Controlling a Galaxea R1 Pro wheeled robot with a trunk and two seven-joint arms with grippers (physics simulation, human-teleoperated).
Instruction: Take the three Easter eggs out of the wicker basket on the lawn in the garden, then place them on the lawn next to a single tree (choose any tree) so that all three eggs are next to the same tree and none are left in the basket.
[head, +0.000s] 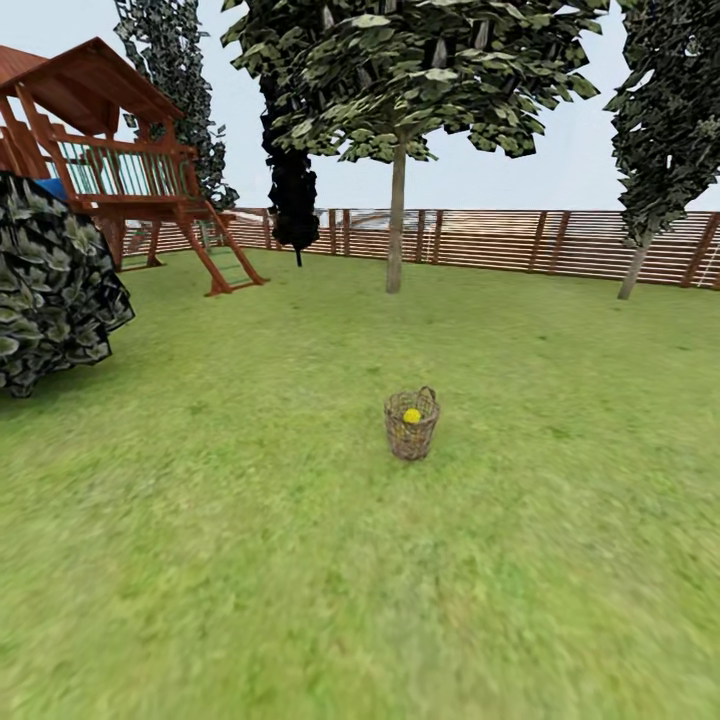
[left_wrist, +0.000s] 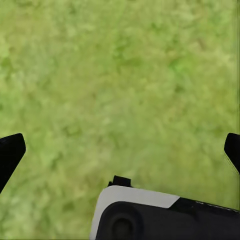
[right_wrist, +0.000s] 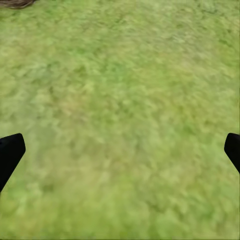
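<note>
At 12 o'clock: basket (head: 411, 428) on lawn (head: 300, 560), egg (head: 412, 415) inside; none moved to tree (head: 396, 215). Both end effectors (left_wrist: 120, 150) (right_wrist: 120, 150) spread, empty.

Flat, even daylight with only faint shade under the tree (head: 397, 150), while the lawn (head: 300, 560) renders soft and smeared, blurrier in both wrist views.

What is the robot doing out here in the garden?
Nothing is being handled yet. A wicker basket stands upright on the lawn ahead, with a yellow Easter egg showing inside. A pale-trunked tree stands farther back near the fence. Both wrist cameras look down at grass, fingers spread wide, holding nothing.
</note>
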